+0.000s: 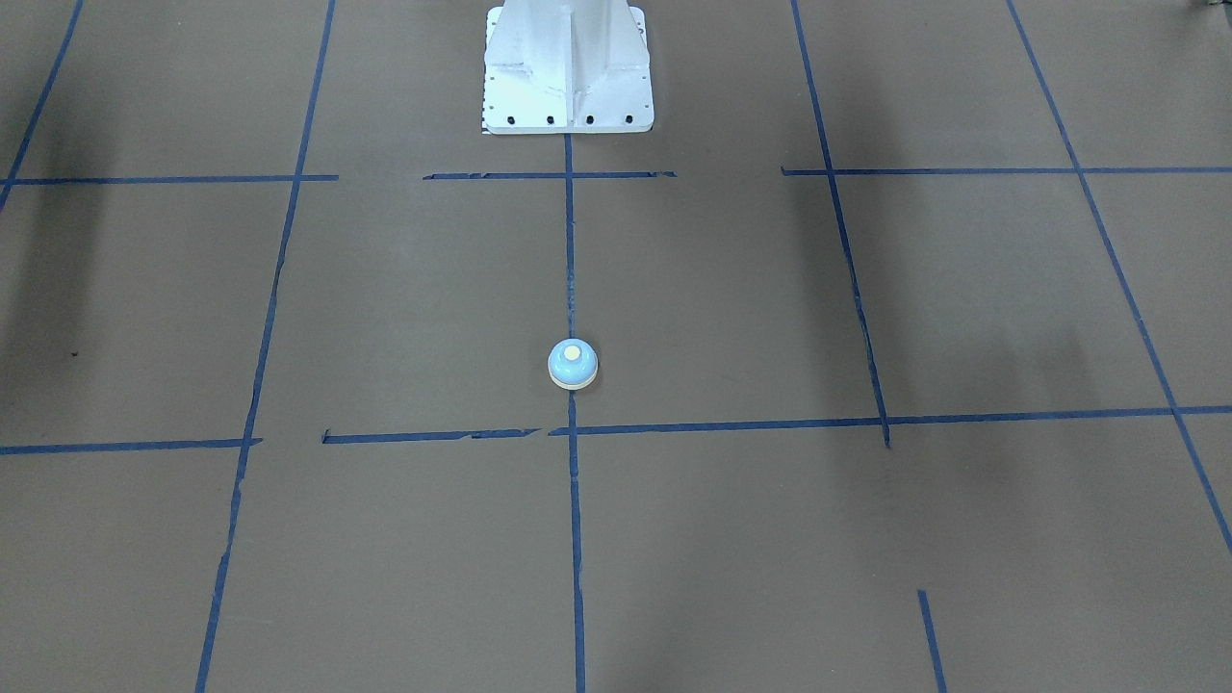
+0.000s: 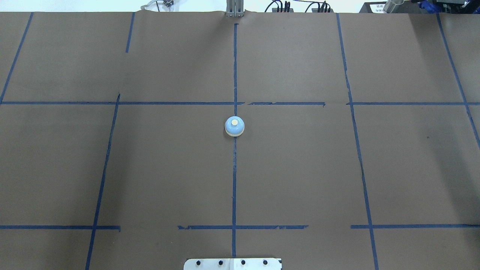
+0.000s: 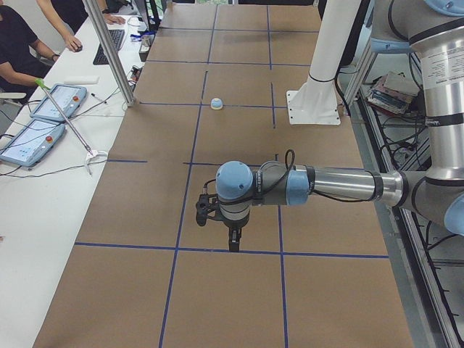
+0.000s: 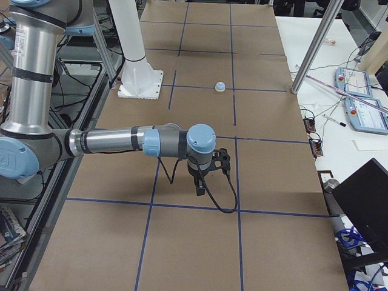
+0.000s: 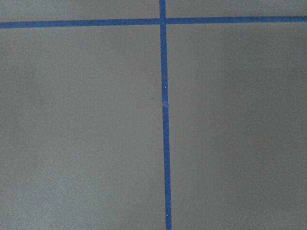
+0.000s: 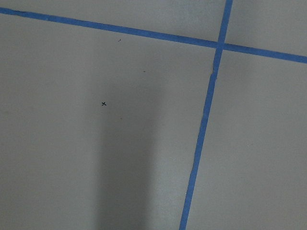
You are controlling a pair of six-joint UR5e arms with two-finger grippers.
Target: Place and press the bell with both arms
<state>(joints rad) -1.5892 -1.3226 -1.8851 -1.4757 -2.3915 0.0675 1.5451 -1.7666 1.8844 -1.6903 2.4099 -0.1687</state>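
The light-blue bell (image 1: 573, 364) with a cream button stands alone on the centre tape line of the brown table; it also shows in the overhead view (image 2: 234, 126) and small in the side views (image 3: 216, 104) (image 4: 220, 86). No gripper is near it. My left gripper (image 3: 233, 239) hangs over the table's left end, far from the bell, and points down. My right gripper (image 4: 200, 185) hangs over the right end, also pointing down. Each shows only in a side view, so I cannot tell whether it is open or shut. The wrist views show only paper and tape.
The white pedestal (image 1: 568, 67) stands at the robot side behind the bell. Blue tape lines (image 2: 234, 180) grid the brown paper. A metal pole (image 3: 109, 54), tablets (image 3: 58, 101) and seated operators are at the side bench.
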